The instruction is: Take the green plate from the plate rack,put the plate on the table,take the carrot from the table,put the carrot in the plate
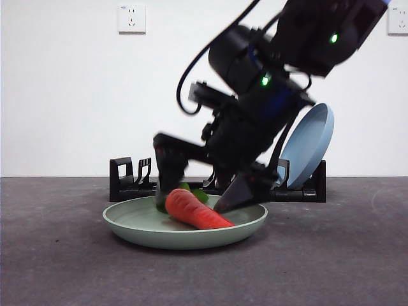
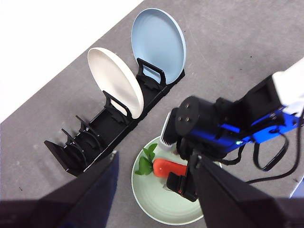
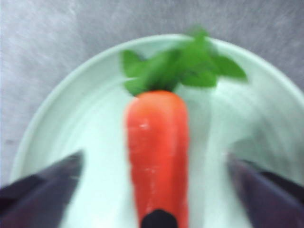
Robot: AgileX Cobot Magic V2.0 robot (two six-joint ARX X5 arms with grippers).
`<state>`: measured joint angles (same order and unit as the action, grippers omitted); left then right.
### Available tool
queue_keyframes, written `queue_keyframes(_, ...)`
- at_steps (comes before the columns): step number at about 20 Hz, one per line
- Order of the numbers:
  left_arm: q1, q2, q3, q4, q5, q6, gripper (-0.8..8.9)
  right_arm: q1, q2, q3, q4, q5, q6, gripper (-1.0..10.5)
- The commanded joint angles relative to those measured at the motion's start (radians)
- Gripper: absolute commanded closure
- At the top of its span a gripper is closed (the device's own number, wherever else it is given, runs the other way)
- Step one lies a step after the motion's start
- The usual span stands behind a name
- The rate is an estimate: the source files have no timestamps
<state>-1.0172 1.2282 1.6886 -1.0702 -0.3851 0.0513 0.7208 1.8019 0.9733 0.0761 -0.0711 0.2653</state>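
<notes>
Right gripper (image 1: pixel 194 197) low over the green plate (image 1: pixel 137 220), jaws spread wide on either side of the carrot (image 1: pixel 194 210), not touching it.
Carrot lies in the plate, which rests flat on the table (image 1: pixel 57 261). Behind it, the plate rack (image 2: pixel 102 128) holds 2 upright plates: white plate (image 2: pixel 114 88), blue plate (image 2: pixel 159 45). Left gripper (image 2: pixel 154 190) hovers high, jaws apart, holding nothing.

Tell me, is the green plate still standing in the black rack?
No, the green plate lies flat on the table with the carrot in it.
</notes>
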Motion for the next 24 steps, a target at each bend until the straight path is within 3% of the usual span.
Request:
queue_keyframes(1,-0.002,-0.001,-0.002,-0.013,-0.003,-0.007,5.58,0.002,-0.123,0.004,-0.065,-0.001,-0.013,3.8)
queue_keyframes(5,-0.002,-0.001,-0.002,-0.067,-0.004,-0.007,5.58,0.002,-0.404,0.004,-0.410,-0.012,-0.085,3.8)
queue_keyframes(9,-0.002,-0.001,-0.002,-0.135,0.005,-0.009,5.59,0.002,-0.699,0.004,-0.792,-0.067,-0.108,3.8)
queue_keyframes(12,-0.002,-0.001,-0.002,-0.172,0.084,-0.029,5.62,0.002,-0.885,0.004,-0.976,-0.088,-0.109,3.8)
queue_keyframes(17,-0.002,-0.001,-0.002,-0.196,0.187,-0.053,5.63,0.002,-1.023,0.004,-1.120,-0.087,-0.104,4.0)
queue_keyframes(21,-0.002,-0.001,-0.002,-0.228,0.240,-0.060,5.72,0.002,-1.077,0.004,-1.194,-0.087,-0.098,5.6)
queue_keyframes(24,-0.002,-0.001,-0.002,-0.253,0.257,-0.070,7.34,0.002,-1.088,0.004,-1.218,-0.088,-0.098,7.4)
